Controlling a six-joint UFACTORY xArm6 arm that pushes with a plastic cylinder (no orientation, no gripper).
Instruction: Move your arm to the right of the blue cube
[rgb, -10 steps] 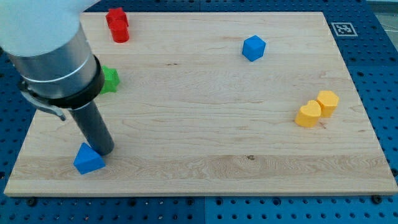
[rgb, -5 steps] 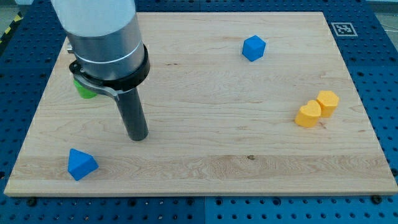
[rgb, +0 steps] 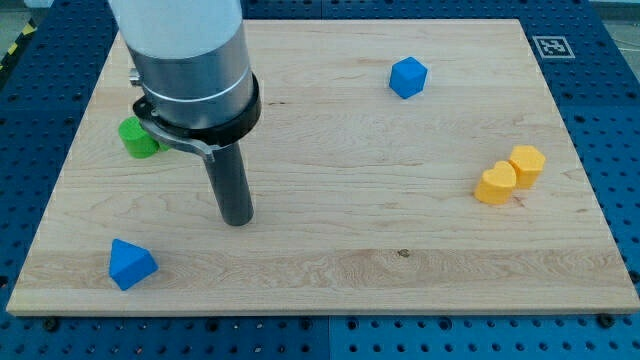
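Observation:
The blue cube (rgb: 408, 77) sits on the wooden board (rgb: 330, 230) near the view's top, right of centre. My tip (rgb: 238, 220) rests on the board in the left half, well to the left of and below the blue cube. A blue triangular block (rgb: 131, 264) lies at the lower left, below and left of my tip. The arm's grey body hides part of the upper left of the board.
A green block (rgb: 138, 137) shows at the left, partly behind the arm. A yellow heart-shaped block (rgb: 495, 184) and a yellow hexagonal block (rgb: 527, 163) touch each other at the right. A fiducial marker (rgb: 552, 46) is at the top right corner.
My tip has moved right and a little up, away from the blue triangular block it was touching. The blue triangle shifted slightly left. The red block is now hidden by the arm.

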